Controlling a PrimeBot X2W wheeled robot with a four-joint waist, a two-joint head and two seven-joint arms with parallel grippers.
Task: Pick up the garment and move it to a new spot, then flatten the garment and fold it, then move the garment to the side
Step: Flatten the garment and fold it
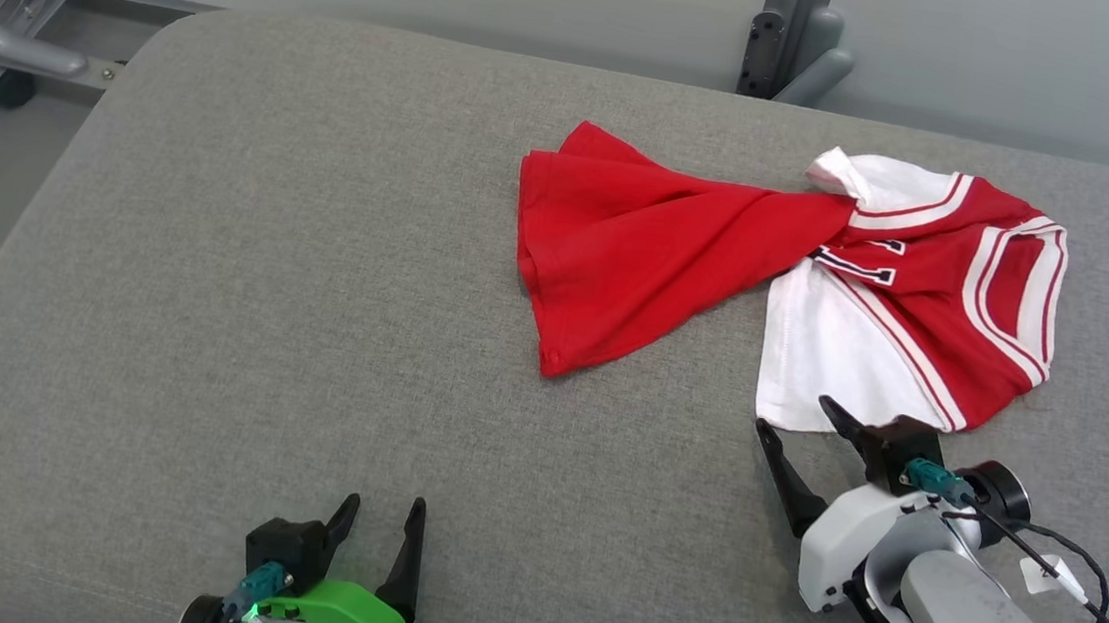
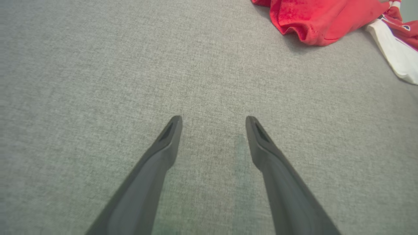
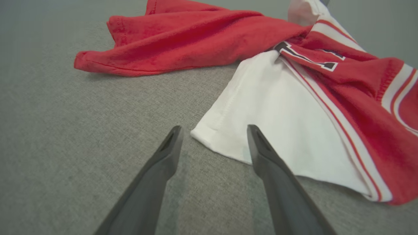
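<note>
Your right tool [image 1: 792, 413], released, brackets the white hem corner of the garment [image 1: 681, 242], crumpled far right on the grey cushion [image 1: 266, 276], evidently lining up a pickup. Left tool [image 1: 385, 500] released, well apart.

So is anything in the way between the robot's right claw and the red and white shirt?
No, nothing visible is in the way. The right gripper is open, with its tips right at the white corner of the shirt. The grey cushion and the shirt's white hem lie under them.
</note>
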